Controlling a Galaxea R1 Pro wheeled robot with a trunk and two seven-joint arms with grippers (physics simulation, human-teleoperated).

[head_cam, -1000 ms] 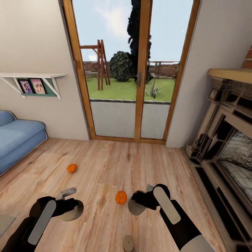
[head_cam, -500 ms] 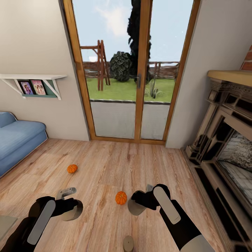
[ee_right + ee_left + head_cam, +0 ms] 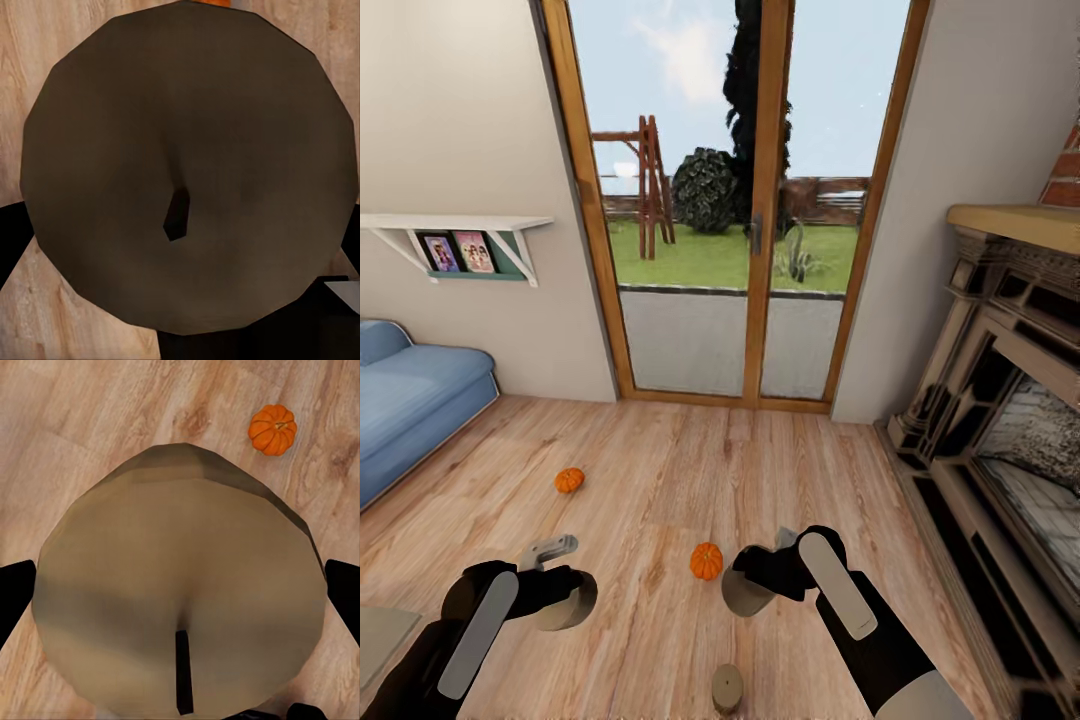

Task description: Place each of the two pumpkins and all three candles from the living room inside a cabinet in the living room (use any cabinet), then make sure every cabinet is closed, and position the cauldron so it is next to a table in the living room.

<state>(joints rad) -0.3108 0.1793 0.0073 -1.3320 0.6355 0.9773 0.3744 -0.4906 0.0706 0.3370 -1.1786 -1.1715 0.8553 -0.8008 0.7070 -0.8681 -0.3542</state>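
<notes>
Two pumpkins (image 3: 569, 480) (image 3: 706, 561) on the floor, three candles (image 3: 567, 600) (image 3: 745, 590) (image 3: 727, 688), apparently two framed photos (image 3: 458, 253).

Orange pumpkins (image 3: 707, 561), tan-brown candles (image 3: 727, 688)

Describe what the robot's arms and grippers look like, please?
Both arms are glossy black with rounded joints and a long pale grey panel along each forearm. The left gripper and right gripper are black too; a grey bracket-like piece sticks up by the left one.

Both grippers (image 3: 565, 598) (image 3: 752, 585) clamped, forward, low.
</notes>
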